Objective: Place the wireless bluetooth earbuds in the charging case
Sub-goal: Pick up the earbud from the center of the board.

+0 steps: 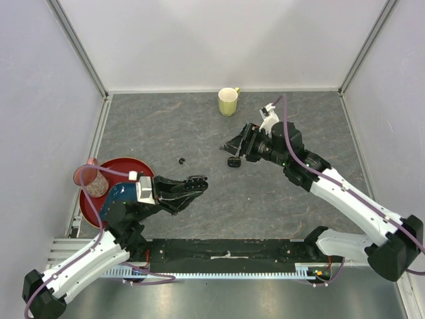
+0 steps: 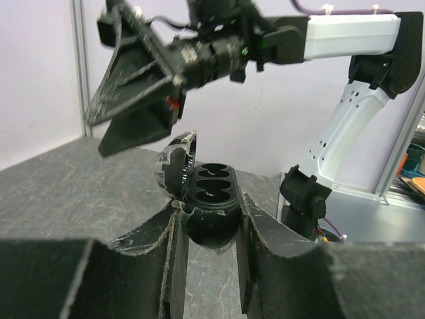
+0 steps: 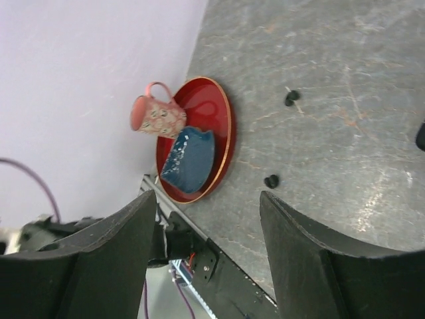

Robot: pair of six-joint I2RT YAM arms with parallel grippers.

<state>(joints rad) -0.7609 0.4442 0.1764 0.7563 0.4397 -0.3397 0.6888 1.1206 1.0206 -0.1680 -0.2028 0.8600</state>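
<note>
Earbuds point(image 3: 291, 98) lie loose on the grey table point(image 1: 199, 126). The right wrist view shows two, one at upper centre-right and one just below centre, near the rim of the red plate point(image 3: 228, 143). None sits in a case.

At far left of the top view, the plate carries a pink mug point(image 1: 88, 175) and a blue dish point(image 1: 123, 195). Right of it, the left gripper point(image 1: 194, 184) is pressed together on the lower body of the open charging case point(image 2: 212, 193). The lid is up and both sockets are empty.

Just behind the left gripper, one bud rests alone. Right of it is what looks like a second black case point(image 1: 234, 161), just beside the right gripper point(image 1: 232, 147). That gripper's fingers are spread and nothing shows between them. A yellow cup point(image 1: 228, 101) stands behind, at upper centre.

The likeliest failures, as I judge them:
- **Pickup:** the earbuds are tiny and rounded, so wide fingers closing off-centre may flick one away.
- **Seating:** a bud turned the wrong way would jam on the socket edge.
- **Pushing down:** pressure on the bud could make the held case slip or tilt.
- **Lid:** brushing the raised lid could swing it shut.
</note>
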